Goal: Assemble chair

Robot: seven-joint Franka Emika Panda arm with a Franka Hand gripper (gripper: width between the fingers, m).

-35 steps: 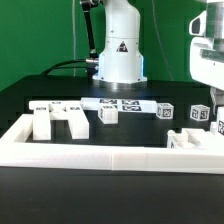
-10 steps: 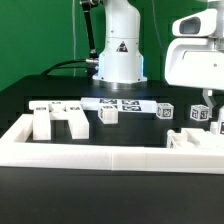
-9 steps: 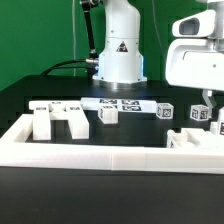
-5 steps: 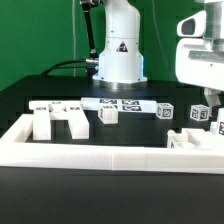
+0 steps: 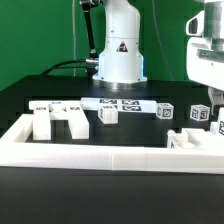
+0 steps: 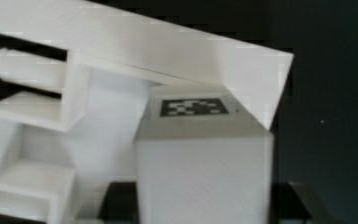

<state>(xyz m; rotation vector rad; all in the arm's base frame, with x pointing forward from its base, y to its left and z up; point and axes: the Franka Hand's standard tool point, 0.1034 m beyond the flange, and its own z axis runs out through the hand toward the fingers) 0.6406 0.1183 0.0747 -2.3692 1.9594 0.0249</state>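
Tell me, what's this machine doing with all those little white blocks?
A robot arm is building a small chair from loose white parts. Its gripper hangs partly open at the exterior view's right, just above a tagged block. The wrist view shows a white part with a tag very close up, and it is most likely gripped. A large blocky piece and a small cube lie apart, unjoined, on the black table.

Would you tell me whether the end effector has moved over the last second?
Yes: the end effector turned, but stayed in about the same place.
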